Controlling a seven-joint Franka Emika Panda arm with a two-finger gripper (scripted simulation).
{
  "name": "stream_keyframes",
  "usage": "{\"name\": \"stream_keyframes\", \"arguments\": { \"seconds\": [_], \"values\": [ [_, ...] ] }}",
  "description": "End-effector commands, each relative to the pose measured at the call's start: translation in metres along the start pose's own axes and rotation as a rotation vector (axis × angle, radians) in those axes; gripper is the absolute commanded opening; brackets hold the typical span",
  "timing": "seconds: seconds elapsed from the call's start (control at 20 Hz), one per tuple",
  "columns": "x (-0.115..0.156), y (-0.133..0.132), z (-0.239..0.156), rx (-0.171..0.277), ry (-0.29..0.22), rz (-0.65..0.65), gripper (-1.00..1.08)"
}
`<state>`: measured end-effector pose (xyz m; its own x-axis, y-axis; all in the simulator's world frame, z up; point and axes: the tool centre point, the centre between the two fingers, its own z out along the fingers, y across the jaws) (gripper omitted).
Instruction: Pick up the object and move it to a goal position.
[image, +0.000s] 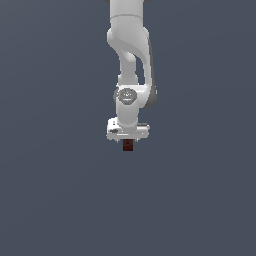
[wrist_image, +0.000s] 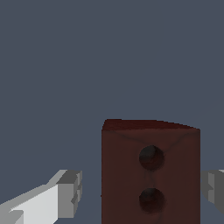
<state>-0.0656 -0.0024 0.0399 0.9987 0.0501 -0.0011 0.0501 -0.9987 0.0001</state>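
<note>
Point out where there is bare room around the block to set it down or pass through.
Plain grey surface shows all around the arm in the exterior view, on both its left and right. The only crowded spot is at the gripper, where the red-brown block sits between the fingers, a gap showing beside one finger.

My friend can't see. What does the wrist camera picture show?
A dark red-brown block with two round holes fills the middle, between two grey fingertips of the gripper. One fingertip stands apart from it. Behind is plain grey-blue.

No legible text anywhere (nor numbers)
</note>
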Motion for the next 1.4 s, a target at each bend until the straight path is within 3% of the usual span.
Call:
{"name": "stream_keyframes", "arguments": {
  "seconds": [0.0,0.2,0.25,0.9,1.35],
  "values": [
    [0.0,0.0,0.009,0.0,0.001,0.0,1.0],
    [0.001,0.0,0.013,0.0,0.001,0.0,1.0],
    [0.001,0.0,0.013,0.0,0.001,0.0,-1.0],
    [0.001,-0.003,0.01,0.0,0.001,0.0,-1.0],
    [0.01,-0.047,-0.029,0.0,0.001,0.0,-1.0]
  ]
}}
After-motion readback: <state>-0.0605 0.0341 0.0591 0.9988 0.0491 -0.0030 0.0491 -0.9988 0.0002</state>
